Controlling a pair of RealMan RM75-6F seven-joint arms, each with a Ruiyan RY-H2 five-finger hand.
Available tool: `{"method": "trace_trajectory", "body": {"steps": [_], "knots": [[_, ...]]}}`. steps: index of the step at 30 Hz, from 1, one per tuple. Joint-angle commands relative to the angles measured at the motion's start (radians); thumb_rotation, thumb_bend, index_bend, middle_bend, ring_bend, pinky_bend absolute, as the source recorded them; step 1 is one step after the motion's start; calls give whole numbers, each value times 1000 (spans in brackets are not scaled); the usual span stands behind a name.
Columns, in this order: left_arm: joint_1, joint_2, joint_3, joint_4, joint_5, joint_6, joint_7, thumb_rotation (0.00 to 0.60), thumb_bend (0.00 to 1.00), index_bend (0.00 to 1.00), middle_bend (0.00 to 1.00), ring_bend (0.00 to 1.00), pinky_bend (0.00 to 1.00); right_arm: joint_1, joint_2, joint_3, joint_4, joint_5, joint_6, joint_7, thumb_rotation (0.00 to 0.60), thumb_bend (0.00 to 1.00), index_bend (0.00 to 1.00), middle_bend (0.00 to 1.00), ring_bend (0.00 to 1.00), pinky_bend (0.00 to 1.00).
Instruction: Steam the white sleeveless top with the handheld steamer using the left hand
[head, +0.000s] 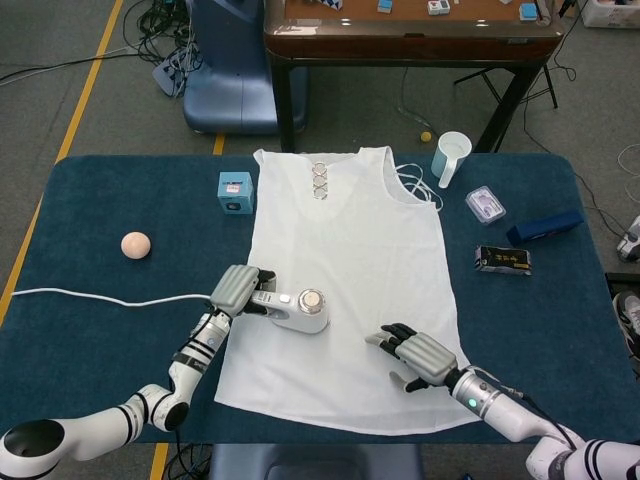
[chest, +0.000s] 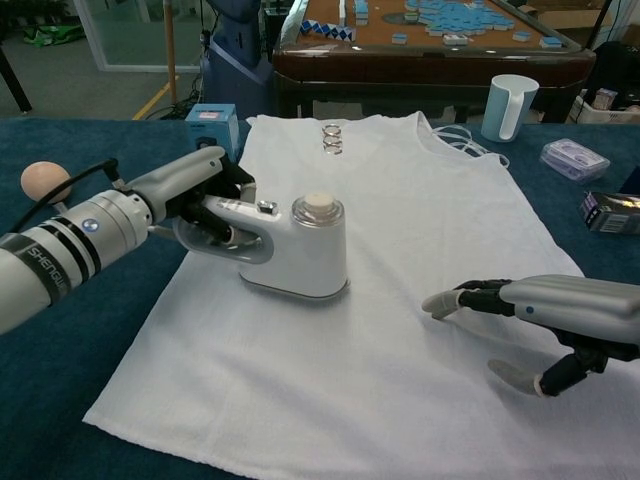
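Chest view: left hand (chest: 190, 190) holds steamer (chest: 295, 250) on top (chest: 400, 200).

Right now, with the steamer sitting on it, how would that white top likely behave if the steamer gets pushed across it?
The white top lies flat and thin, so it probably is floppy and may bunch ahead of the steamer. The right hand rests open on its right side, seemingly pinning it, so it might not slide on the blue tablecloth. It likely weighs little.

place: robot lab | signs: yellow floor tape (head: 88, 82); loose cables (head: 165, 22); blue-clothed table (head: 90, 200); second table (head: 410, 38) with blue tiles
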Motion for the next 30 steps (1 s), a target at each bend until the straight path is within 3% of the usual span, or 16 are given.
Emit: {"method": "trace_trajectory", "body": {"steps": [1,17,30], "knots": [[-4,-4,-2,1,-2,-1,-3,600,250,892,805,680,645,1,-3,-5,2,5,0,-4,569,735,0,129,5,20],[22,-63,76,117,89,83,-89,600,250,893,805,680,645,1,5,-29,-19,28,10,-38,595,749,0,129,4,20],[-29,-161,63,350,124,110,-208,600,249,892,804,678,646,-6,8,-38,-34,49,15,-65,597,755,0,129,5,20]]}}
